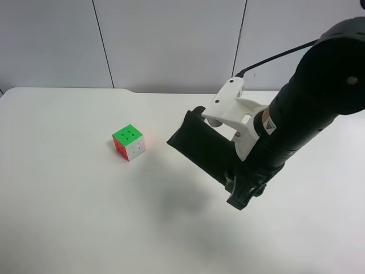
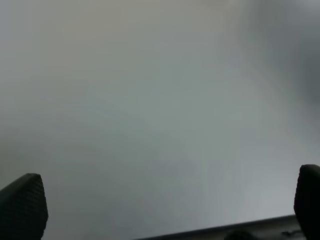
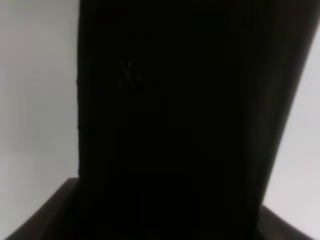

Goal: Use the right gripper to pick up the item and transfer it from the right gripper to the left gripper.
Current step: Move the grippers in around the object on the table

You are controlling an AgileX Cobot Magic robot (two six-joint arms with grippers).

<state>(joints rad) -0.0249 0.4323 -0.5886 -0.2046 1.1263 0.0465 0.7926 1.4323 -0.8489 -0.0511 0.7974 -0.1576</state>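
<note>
1. Step in hand: pickup looks done, handover not yet begun. The right gripper [image 1: 246, 191] is clamped on one end of the black case [image 1: 201, 145]. The case appears to be held clear of the table [image 1: 68, 228], since a soft shadow lies on the surface beneath it.
2. Right wrist view: the case [image 3: 175, 120] fills nearly the whole picture, dark and close, so it sits right in the jaws.
3. Left gripper [image 2: 167, 202]: fingers wide apart, nothing between them, only blurred grey surface ahead. It does not show in the exterior high view, so how far it is from the case cannot be told.
4. Case orientation, exterior high view: the long axis runs on a diagonal, from the gripped end at the lower right up to the free end at the upper left. The free end points toward the cube [image 1: 129, 141] side of the table and is well apart from it. Flap position cannot be told.
5. Next move, as a judgement: bring the two arms together so the left gripper's open fingers straddle the free end, across the case's thin dimension. The left should close first, and only then should the right release.
6. Risk: the case is soft and may sag or twist at the unsupported end.
</note>
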